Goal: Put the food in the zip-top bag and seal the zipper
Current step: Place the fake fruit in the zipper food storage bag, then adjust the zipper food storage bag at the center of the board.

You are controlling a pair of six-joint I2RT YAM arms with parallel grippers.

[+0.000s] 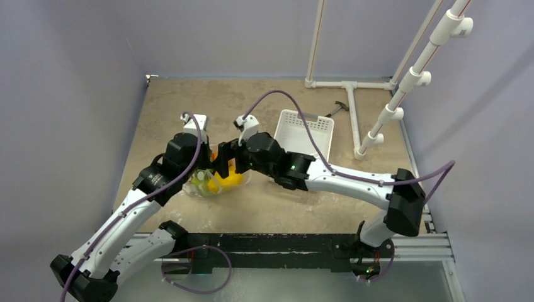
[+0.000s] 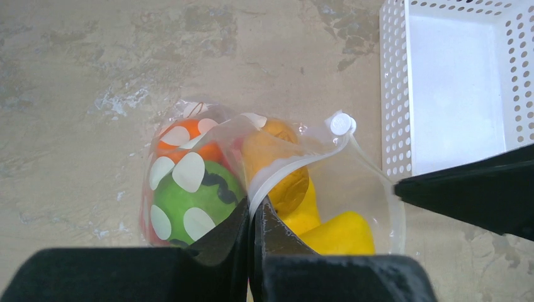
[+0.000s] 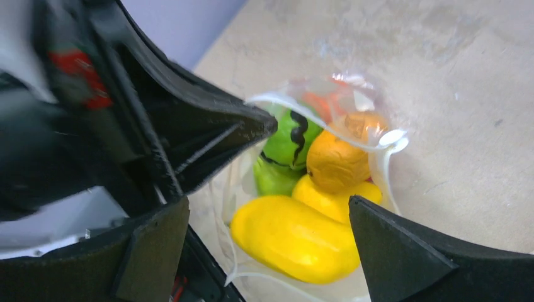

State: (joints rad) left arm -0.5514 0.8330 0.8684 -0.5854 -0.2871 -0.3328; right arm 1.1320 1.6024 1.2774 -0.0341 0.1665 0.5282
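Between left gripper (image 2: 254, 217) tips, pinched tight: zipper (image 2: 296, 165) of zip-top bag (image 2: 373, 207), clamped at the mouth. Food (image 2: 195, 201) inside bag, just ahead of those tips. Right gripper (image 3: 271, 233) spread wide, one finger either side of bag, gripping nothing.

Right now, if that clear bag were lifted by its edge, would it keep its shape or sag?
Probably sag: the zip-top bag looks thin and crinkled, and its zipper bends where the left gripper pinches it. The round toy fruits inside would likely roll together toward the bottom. The glossy film may be slippery.
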